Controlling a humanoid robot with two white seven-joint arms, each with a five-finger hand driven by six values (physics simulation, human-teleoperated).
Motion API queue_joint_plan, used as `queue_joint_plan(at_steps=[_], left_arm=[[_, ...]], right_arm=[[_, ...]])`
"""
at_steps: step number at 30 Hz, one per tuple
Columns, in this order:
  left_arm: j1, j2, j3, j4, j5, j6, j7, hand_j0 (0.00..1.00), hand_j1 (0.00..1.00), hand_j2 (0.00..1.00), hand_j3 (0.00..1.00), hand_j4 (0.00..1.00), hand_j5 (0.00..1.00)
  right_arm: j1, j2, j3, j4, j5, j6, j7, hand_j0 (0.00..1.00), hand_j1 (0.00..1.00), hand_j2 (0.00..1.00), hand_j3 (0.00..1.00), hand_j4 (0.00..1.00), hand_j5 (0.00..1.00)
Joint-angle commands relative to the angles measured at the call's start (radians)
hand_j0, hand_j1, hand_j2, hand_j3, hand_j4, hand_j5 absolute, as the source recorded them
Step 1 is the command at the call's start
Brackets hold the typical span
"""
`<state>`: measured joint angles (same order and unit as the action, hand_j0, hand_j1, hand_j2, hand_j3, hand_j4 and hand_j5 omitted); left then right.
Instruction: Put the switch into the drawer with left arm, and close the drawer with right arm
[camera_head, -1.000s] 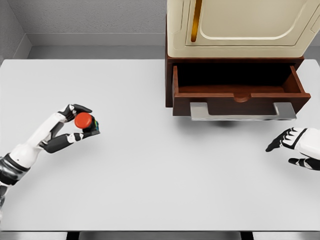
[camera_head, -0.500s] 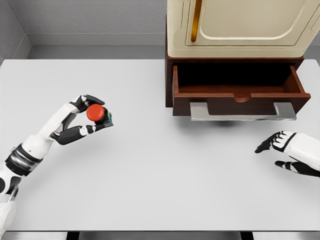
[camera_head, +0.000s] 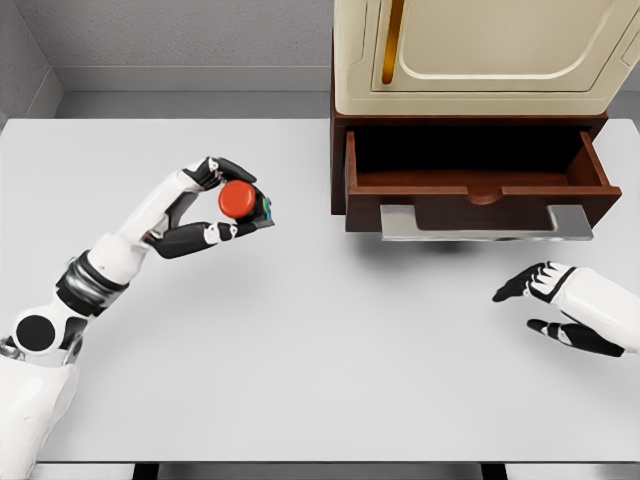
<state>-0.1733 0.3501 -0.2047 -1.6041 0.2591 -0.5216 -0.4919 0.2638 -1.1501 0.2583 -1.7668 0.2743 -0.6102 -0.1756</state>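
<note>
One step in hand: our left hand (camera_head: 225, 205) grips the switch (camera_head: 238, 200); next, carry it over the open drawer (camera_head: 480, 190).

Switch (camera_head: 240, 201): red round button on dark base, pinched in left hand (camera_head: 222, 203), above the table, left of drawer (camera_head: 478, 190). Drawer dark brown wood, pulled open.
</note>
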Motion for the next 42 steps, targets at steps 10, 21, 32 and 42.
queue_joint_plan(at_steps=[10, 21, 32, 42], left_arm=[[-0.048, -0.115, -0.021, 0.001, -0.006, 0.052, 0.001, 0.42, 0.42, 0.42, 0.42, 0.42, 0.42], [-0.123, -0.209, -0.016, 0.004, -0.009, 0.115, 0.001, 0.42, 0.42, 0.42, 0.42, 0.42, 0.42], [-0.181, -0.330, -0.016, 0.042, -0.118, 0.135, 0.003, 0.42, 0.42, 0.42, 0.42, 0.42, 0.42], [-0.232, -0.350, -0.018, 0.138, -0.215, 0.135, 0.006, 0.42, 0.42, 0.42, 0.42, 0.42, 0.42]], right_arm=[[0.003, 0.098, -0.002, 0.001, -0.029, -0.001, -0.007, 0.69, 0.69, 0.69, 0.69, 0.69, 0.69], [0.009, 0.162, -0.007, 0.001, -0.044, -0.001, -0.005, 0.69, 0.69, 0.69, 0.69, 0.69, 0.69], [0.000, 0.227, -0.008, 0.001, -0.046, -0.001, -0.005, 0.67, 0.67, 0.67, 0.67, 0.67, 0.67], [-0.003, 0.225, -0.010, 0.001, -0.109, -0.001, -0.007, 0.65, 0.65, 0.65, 0.65, 0.65, 0.65]])
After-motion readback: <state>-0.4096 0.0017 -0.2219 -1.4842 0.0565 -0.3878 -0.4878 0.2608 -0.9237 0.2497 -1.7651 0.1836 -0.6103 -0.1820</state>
